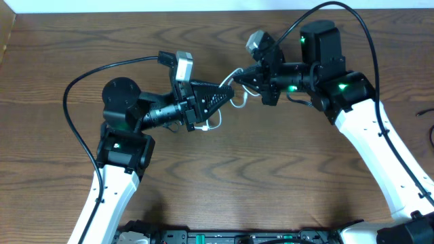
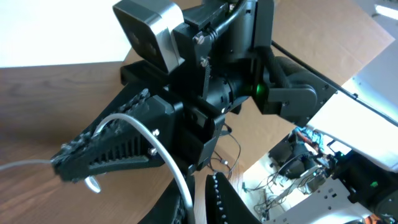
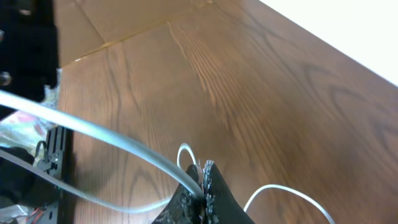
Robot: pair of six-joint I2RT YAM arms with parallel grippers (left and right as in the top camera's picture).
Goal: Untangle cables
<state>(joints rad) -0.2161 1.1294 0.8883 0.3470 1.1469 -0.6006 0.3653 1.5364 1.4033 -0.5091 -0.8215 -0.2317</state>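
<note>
Both arms bend inward over the middle of the desk (image 1: 285,176), their hands meeting tip to tip. The left hand (image 1: 228,84) is letting go of the white cable (image 1: 239,103) — the right hand (image 1: 239,74) is closed on the same cable. One of its ends shows beneath the hands — thin, pale loops spill out on their near side.
</note>
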